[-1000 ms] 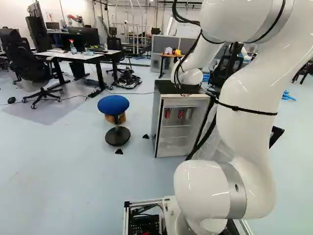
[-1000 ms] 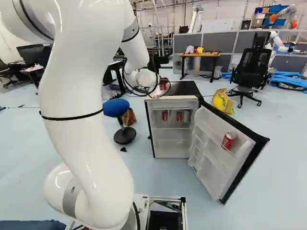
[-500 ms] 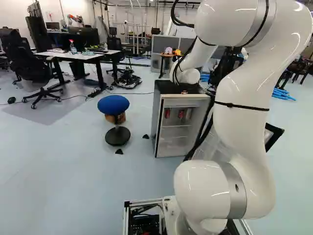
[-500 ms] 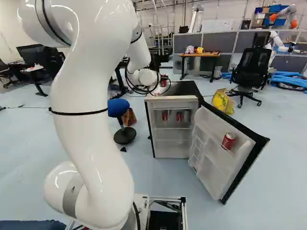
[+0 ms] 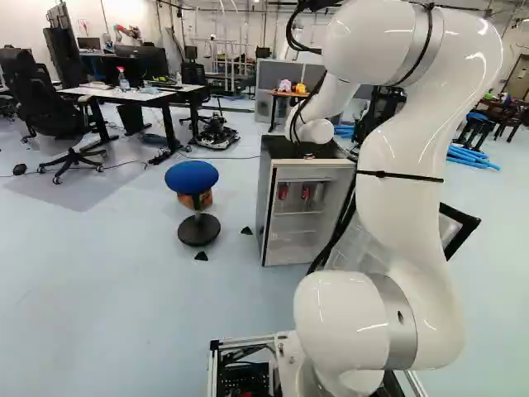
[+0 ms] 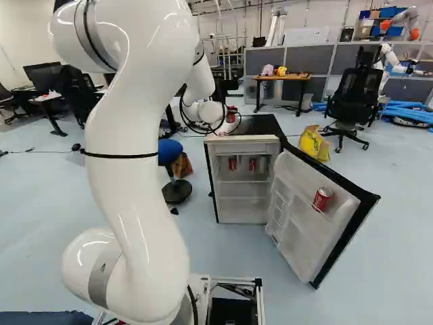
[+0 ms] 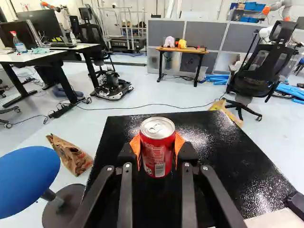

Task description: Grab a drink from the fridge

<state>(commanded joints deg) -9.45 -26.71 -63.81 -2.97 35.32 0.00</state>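
A robotics laboratory, viewed from where I work: monitors [image 7: 47, 29] stand on a white desk [image 7: 28, 58]; a mesh office chair [image 7: 251, 83], grey partitions [image 7: 204, 35], a low machine [image 7: 114, 86] on open floor [image 7: 156, 95], and another robot arm [image 6: 404, 15] surround me.

A blue stool [image 7: 27, 176] stands near a brown bag [image 7: 71, 154]; a wooden table [image 7: 192, 50] stands farther back.

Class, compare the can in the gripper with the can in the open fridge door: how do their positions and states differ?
The gripped can is held between both fingers of the gripper, while the door can has nothing gripping it.
The gripped can is at the fridge top, while the door can sits in the fridge door.
Both are red drink cans.
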